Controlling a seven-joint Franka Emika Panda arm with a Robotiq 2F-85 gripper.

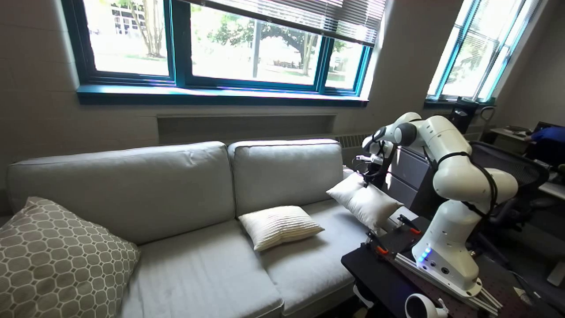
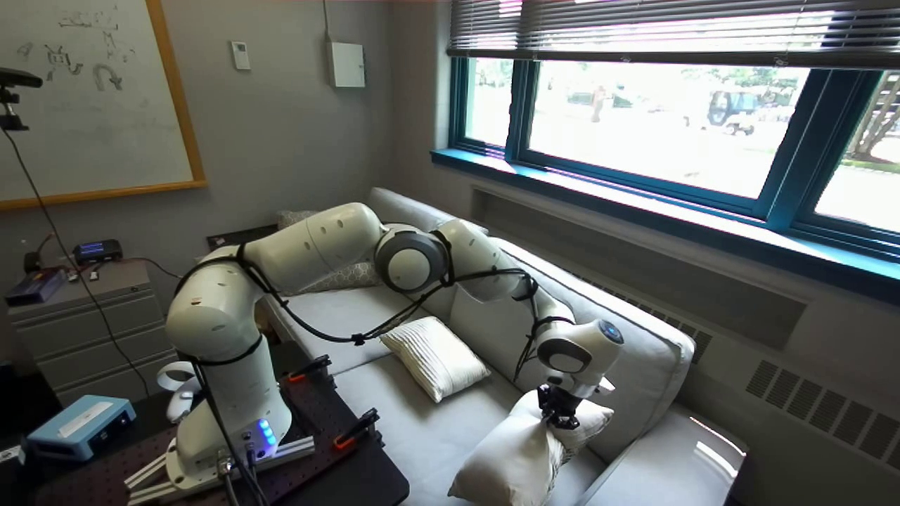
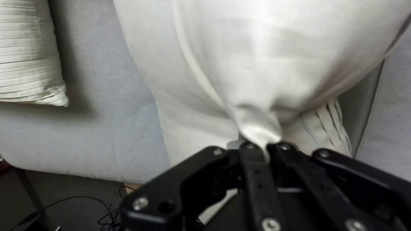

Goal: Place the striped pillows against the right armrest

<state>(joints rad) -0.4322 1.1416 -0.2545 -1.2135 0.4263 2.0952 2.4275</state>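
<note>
One plump, squarish, cream-white fabric pillow [image 2: 503, 457], striped underneath, is below the claw [image 3: 265, 149], which pinches a fold of it; placing seems in hand. Next likely: settle it against the pale grey fabric armrest [image 2: 664, 457] beside the claw, then fetch the cream, striped cloth pillow [image 1: 280, 226] on the claw's other side.

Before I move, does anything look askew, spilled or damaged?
The held pillow looks askew: it is tilted and bunched where the gripper pinches it, while the other striped pillow on the seat looks evenly plump. I see no spill or damage.
</note>
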